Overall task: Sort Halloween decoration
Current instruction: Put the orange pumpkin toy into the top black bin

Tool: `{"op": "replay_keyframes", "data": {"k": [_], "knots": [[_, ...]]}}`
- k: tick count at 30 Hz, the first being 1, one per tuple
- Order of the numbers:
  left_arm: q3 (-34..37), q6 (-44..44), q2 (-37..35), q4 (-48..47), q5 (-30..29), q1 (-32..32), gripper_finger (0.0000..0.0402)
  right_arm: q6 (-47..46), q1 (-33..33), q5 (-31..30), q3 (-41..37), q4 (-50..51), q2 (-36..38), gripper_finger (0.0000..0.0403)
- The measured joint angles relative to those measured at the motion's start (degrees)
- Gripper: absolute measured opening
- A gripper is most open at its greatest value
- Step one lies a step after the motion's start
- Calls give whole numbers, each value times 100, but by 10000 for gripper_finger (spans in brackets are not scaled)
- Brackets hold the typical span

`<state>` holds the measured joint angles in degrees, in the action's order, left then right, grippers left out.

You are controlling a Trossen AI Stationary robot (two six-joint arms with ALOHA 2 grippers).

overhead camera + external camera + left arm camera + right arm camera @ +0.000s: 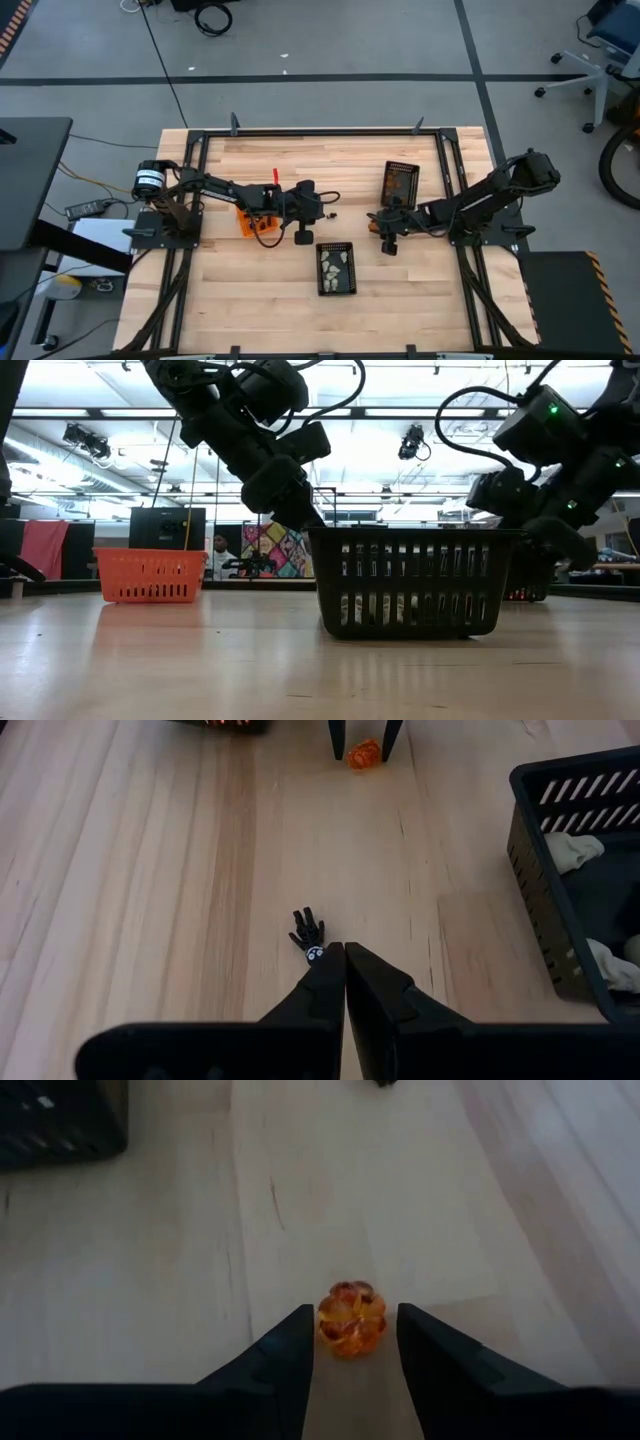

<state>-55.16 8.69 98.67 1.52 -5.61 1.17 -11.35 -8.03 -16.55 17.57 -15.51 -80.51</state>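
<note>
A tiny black spider-like piece (308,932) lies flat on the wood, right at the tips of my shut left gripper (345,948), which sits low near the table's middle (325,212). A small orange pumpkin piece (351,1320) rests on the table between the open fingers of my right gripper (355,1315); a thin gap shows on each side of it. The same pumpkin (364,753) shows far off in the left wrist view. Pale grey-white pieces (334,266) lie in the near black mesh bin (350,285). My left gripper has its shut fingertips (335,955) right beside the white-eyed end (314,954) of the black piece, coming low and slanting from the table's left. Whether they touch it I cannot tell. The piece lies flat on the table.
An orange rectangular bin (246,226) stands under my left arm. A second black mesh bin (400,183) holding orange pieces stands on the far side of my right gripper. The near black bin (415,582) fills the low view's middle. Bare wood lies along the table's near and far edges.
</note>
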Motion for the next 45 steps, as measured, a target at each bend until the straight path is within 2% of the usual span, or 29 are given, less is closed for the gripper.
{"op": "replay_keyframes", "data": {"k": [16, 31, 45], "knots": [[0, 155, 0, 129, 0, -37, 16, 107, -1, 73, -75, -194, 0, 82], [0, 153, 0, 116, 4, -39, 16, 258, -7, 119, 104, 78, 0, 50], [0, 153, 0, 116, 4, -39, 16, 256, -7, 14, 106, 68, 69, 46]]}}
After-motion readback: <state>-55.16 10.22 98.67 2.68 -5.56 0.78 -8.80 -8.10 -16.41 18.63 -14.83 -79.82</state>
